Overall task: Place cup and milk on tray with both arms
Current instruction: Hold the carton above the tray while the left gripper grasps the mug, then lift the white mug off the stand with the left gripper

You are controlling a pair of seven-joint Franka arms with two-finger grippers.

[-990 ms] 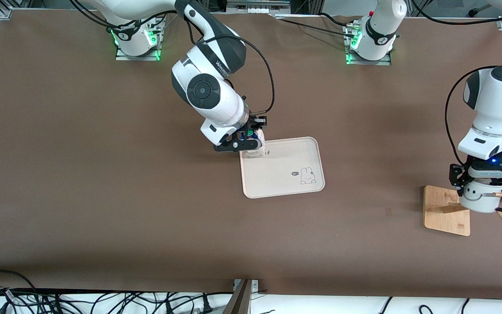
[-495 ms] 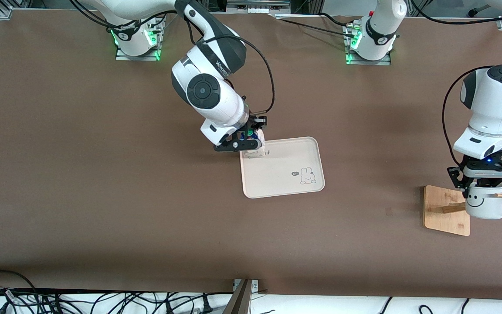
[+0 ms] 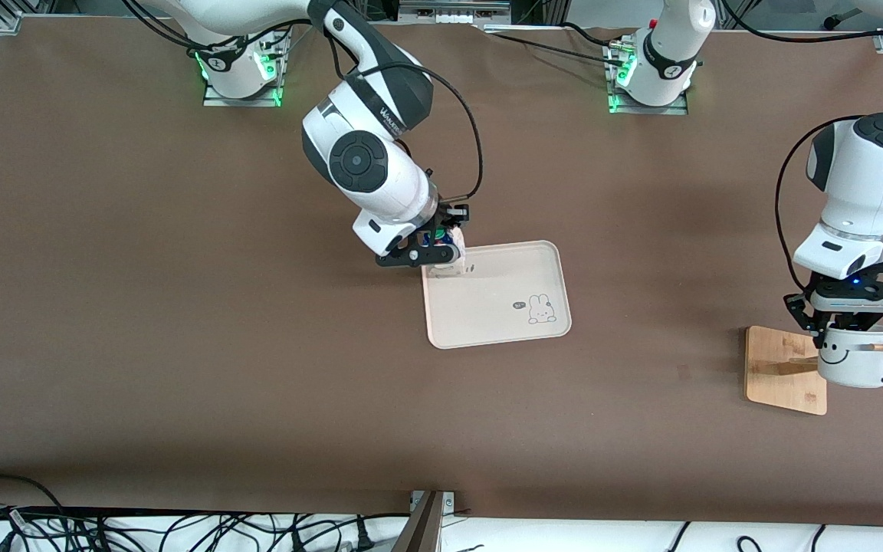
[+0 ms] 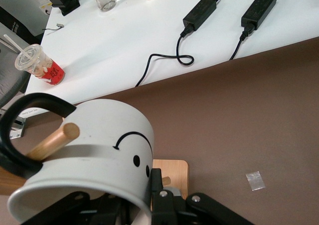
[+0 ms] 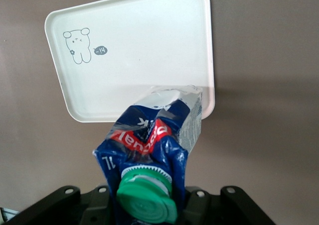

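milk at the tray's corner, cup at the stand

the milk (image 5: 152, 140), its green cap (image 5: 145, 196) showing and a red label with print too skewed to read, is hanging clamped in the right gripper (image 3: 432, 249) over the tray's (image 3: 487, 307) corner toward the right arm's base. the tray is carrying only its rabbit drawing (image 3: 541, 308). the left gripper (image 3: 844, 326) is clamping the smiley cup (image 3: 851, 360) over the wooden stand (image 3: 782, 372), a peg (image 4: 52, 141) passing through its handle, on the counter (image 3: 181, 307).

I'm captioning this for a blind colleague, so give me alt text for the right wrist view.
The right gripper holds the milk, a crumpled blue and white carton with a green cap, over one corner of the tray. The cream tray, with its small rabbit drawing, lies on the brown table with nothing else on it.
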